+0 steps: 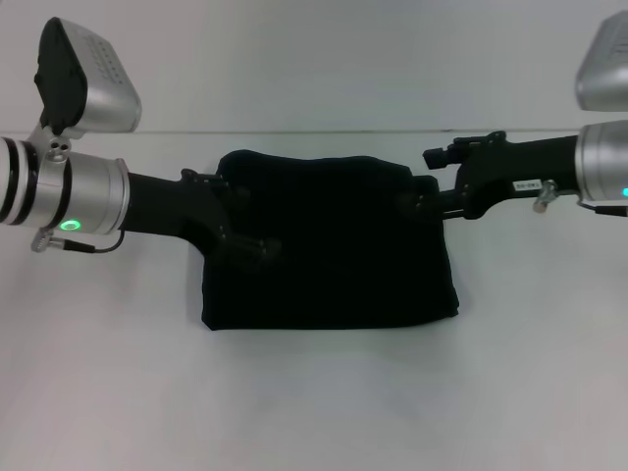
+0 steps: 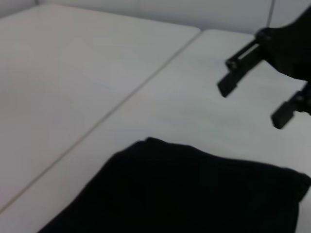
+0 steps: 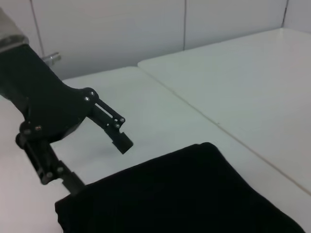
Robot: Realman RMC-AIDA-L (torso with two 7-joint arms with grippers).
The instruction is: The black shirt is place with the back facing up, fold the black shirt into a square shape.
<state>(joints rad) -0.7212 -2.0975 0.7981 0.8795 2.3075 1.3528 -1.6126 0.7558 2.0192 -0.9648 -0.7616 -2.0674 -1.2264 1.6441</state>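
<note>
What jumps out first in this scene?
A black shirt, already folded into a rough square, lies mid-table. Two black grippers flank it, both open: the left gripper over its left edge, the right gripper at its upper right corner.

Folded black shirt (image 1: 329,245) lying flat mid-table (image 1: 314,412), roughly square, back edge near the table seam. Left gripper (image 1: 240,221) over the shirt's left edge, arm reaching in from the left. Right gripper (image 1: 424,201) at the shirt's back right corner, arm coming in from the right. Grippers facing each other across the shirt's back half. In left wrist view, right gripper (image 2: 252,104) above bare table just beyond the shirt (image 2: 194,194). In right wrist view, left gripper (image 3: 97,160) at the shirt's (image 3: 184,194) far corner.
</note>
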